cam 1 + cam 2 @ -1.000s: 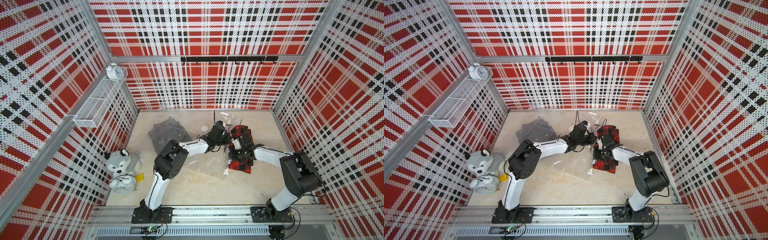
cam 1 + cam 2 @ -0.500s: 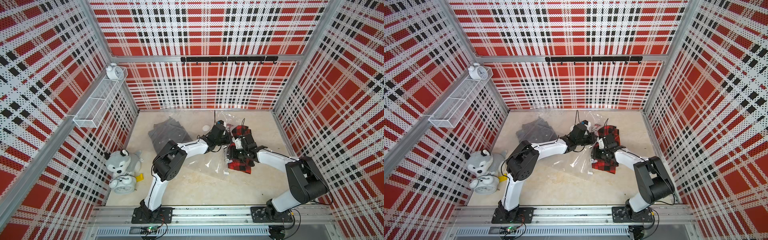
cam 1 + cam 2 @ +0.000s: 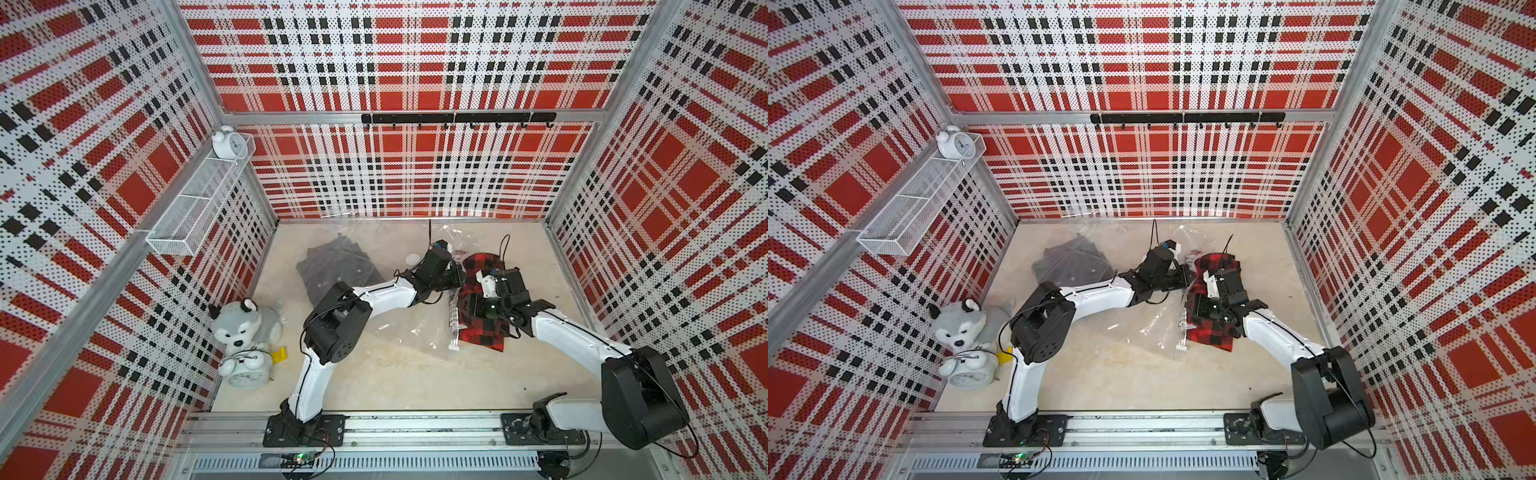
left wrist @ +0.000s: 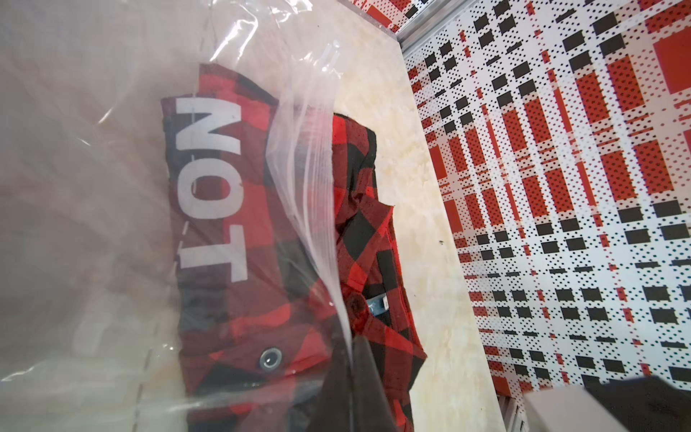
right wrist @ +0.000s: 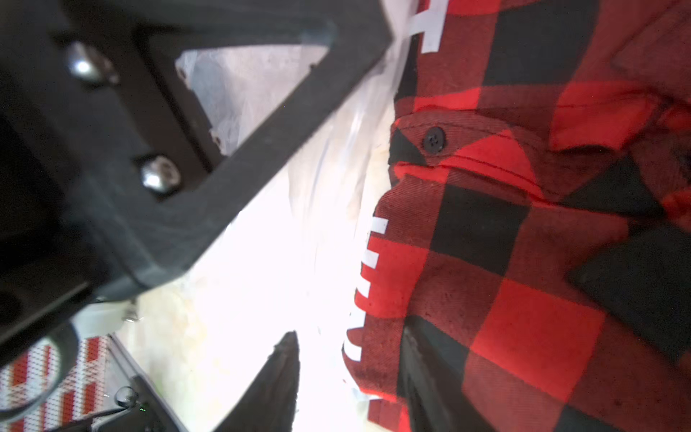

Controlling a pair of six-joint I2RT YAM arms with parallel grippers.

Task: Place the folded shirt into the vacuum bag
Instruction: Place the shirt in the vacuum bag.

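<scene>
Mid-insertion, left gripper (image 4: 353, 344) pinches the vacuum bag (image 3: 415, 328) open; right gripper (image 5: 351, 359), half-open astride the shirt (image 3: 478, 336), should clamp and slide it toward nine o'clock.

The left gripper (image 4: 353, 349) is closed on the ribbed mouth edge of the vacuum bag (image 4: 310, 179). The clear film lies across part of the folded shirt (image 4: 366, 239), a red-and-black check with white letters "NOT". The rest of it lies uncovered on the bench (image 4: 422, 209), near the edge along the plaid wall (image 4: 561, 187).
</scene>
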